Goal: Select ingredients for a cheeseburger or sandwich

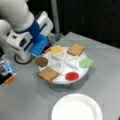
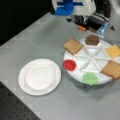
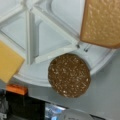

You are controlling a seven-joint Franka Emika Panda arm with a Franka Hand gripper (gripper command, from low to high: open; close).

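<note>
Overhead, fingers unseen and their state unclear, patty [image 3: 69,75] on the divided tray [image 3: 52,52] rim between cheese [image 3: 8,62] and toast [image 3: 102,22].

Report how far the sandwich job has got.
Nothing is stacked: the paper plate is bare. Both toasts, patty, cheese, lettuce and tomato sit on the divided tray. The gripper is in view; its wrist camera looks down on the patty.

A robotics lab is suggested: a grey bench [image 1: 25,100] backed by black curtain [image 1: 87,17], with toy food laid on a divided tray [image 1: 62,66] below the gripper [image 1: 37,47].
</note>
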